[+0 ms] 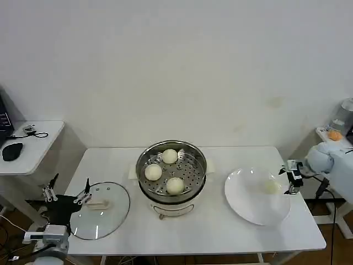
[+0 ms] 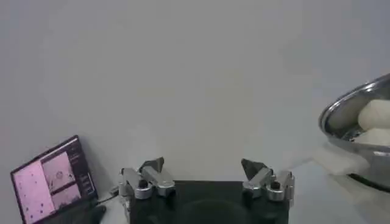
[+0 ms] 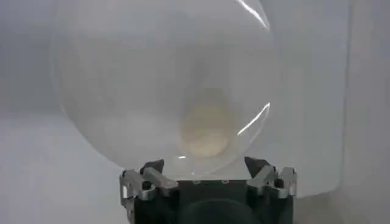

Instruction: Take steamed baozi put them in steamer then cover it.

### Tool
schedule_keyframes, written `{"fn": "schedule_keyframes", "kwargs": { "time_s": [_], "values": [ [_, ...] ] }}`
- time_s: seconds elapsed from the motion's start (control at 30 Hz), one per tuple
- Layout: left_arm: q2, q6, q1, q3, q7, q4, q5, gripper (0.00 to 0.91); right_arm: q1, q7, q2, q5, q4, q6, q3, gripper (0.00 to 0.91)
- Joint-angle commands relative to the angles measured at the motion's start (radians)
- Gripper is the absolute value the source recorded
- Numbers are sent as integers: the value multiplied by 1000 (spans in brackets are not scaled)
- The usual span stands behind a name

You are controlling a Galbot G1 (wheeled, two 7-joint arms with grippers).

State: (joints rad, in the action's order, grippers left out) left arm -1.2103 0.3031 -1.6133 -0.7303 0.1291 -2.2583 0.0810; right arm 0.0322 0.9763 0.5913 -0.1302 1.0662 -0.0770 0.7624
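Observation:
The steamer (image 1: 171, 200) stands at the table's middle with three steamed baozi (image 1: 175, 185) on its perforated tray. One more baozi (image 1: 270, 186) lies on a white plate (image 1: 248, 204) to its right. My right gripper (image 1: 291, 178) hovers open at that plate's right edge; in the right wrist view the baozi (image 3: 206, 125) sits just beyond the open gripper (image 3: 204, 167). The cover (image 1: 110, 218) lies flat at the table's front left. My left gripper (image 1: 69, 190) is open beside the cover's left edge, holding nothing. In the left wrist view, the steamer (image 2: 359, 122) is off to the side of the gripper (image 2: 203, 167).
A low side table (image 1: 38, 146) with a black mouse (image 1: 12, 150) stands left of the work table. A laptop screen (image 2: 52, 179) glows in the left wrist view. A shelf with an orange object (image 1: 334, 134) is at the far right. A plain wall runs behind.

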Motion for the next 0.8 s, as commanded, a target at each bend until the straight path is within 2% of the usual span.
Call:
{"fn": "schedule_keyframes", "kwargs": {
  "time_s": [0.03, 0.33, 0.53, 0.6, 0.8],
  "values": [
    [-1, 0, 1, 0, 0, 2, 1, 907, 52, -8, 128, -29, -144, 13, -53, 907],
    [-7, 1, 3, 1, 1, 3, 1, 907, 44, -2, 149, -41, -166, 2, -34, 907],
    [-11, 1, 4, 5, 1, 6, 2, 907, 50, 13, 148, -55, -155, -9, -36, 776],
    [-11, 1, 4, 5, 1, 6, 1, 907, 47, 16, 144, -59, -152, -11, -37, 655],
    [-14, 0, 3, 5, 2, 6, 2, 907, 41, 23, 125, -59, -132, -24, -36, 554]
  ]
}}
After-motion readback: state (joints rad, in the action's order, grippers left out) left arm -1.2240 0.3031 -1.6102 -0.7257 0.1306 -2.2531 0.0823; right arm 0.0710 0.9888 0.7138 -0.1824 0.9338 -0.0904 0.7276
